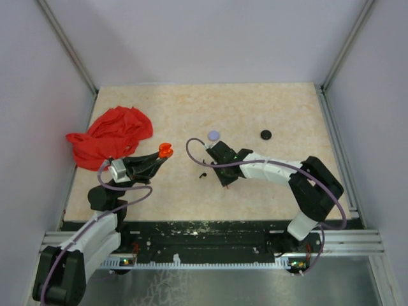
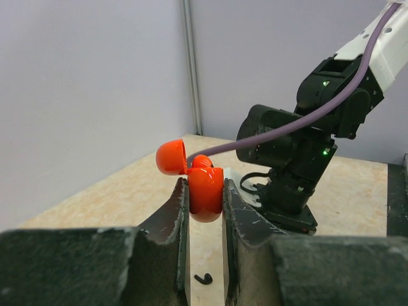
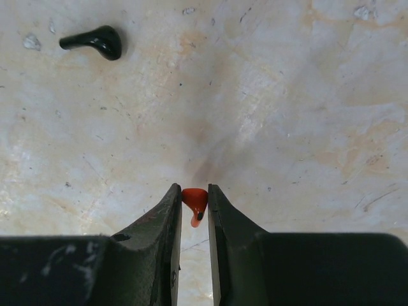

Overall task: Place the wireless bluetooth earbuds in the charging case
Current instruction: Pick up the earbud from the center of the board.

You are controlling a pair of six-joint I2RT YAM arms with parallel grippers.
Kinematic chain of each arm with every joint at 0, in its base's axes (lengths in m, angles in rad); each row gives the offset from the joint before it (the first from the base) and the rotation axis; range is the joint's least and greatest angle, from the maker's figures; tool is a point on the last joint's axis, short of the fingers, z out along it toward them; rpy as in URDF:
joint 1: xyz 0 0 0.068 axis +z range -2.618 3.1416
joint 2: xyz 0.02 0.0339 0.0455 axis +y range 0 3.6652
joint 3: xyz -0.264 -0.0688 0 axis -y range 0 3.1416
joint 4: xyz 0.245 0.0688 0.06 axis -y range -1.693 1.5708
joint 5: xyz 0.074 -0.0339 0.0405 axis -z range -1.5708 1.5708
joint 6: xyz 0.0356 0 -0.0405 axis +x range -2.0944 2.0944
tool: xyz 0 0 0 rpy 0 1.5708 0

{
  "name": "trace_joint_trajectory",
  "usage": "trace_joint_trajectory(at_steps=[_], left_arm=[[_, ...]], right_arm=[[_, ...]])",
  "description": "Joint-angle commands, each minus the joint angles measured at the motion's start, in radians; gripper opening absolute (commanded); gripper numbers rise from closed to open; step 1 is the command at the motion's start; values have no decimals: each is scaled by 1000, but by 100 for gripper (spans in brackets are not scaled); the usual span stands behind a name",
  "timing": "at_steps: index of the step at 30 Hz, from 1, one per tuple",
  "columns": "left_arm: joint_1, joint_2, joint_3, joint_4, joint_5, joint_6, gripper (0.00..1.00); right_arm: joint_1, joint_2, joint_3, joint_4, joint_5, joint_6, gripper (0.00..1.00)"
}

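My left gripper [image 2: 205, 186] is shut on the orange charging case [image 2: 205, 191] and holds it upright above the table, with its lid [image 2: 171, 158] flipped open to the left. In the top view the case [image 1: 165, 151] is at centre left. My right gripper [image 3: 195, 199] is shut on a tiny reddish-orange earbud [image 3: 195, 203], pinched at the fingertips just above the tabletop. In the top view this gripper [image 1: 226, 180] points down, to the right of the case. A black earbud [image 3: 95, 41] lies loose on the table, also in the top view [image 1: 203, 174] and the left wrist view [image 2: 204, 278].
A crumpled red cloth [image 1: 108, 137] lies at the left edge. A lilac disc [image 1: 213, 135] and a black disc [image 1: 266, 134] lie behind the right gripper. The right arm's wrist [image 2: 287, 172] stands to the right of the case. Walls enclose the table on three sides.
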Motion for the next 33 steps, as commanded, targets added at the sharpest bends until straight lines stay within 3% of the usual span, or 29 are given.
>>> trace_joint_trajectory(at_steps=[1,14,33], left_arm=[[6,11,34,45,26,-22,0],[5,119,53,112,83,-115,0],[-3,176,59,168,114,-174,0]], right_arm=[[-5,-81,-7,64,17,-12,14],[21,-345,-1,367,-7,-151,12],[128,-469,13,703,-143,-263,12]])
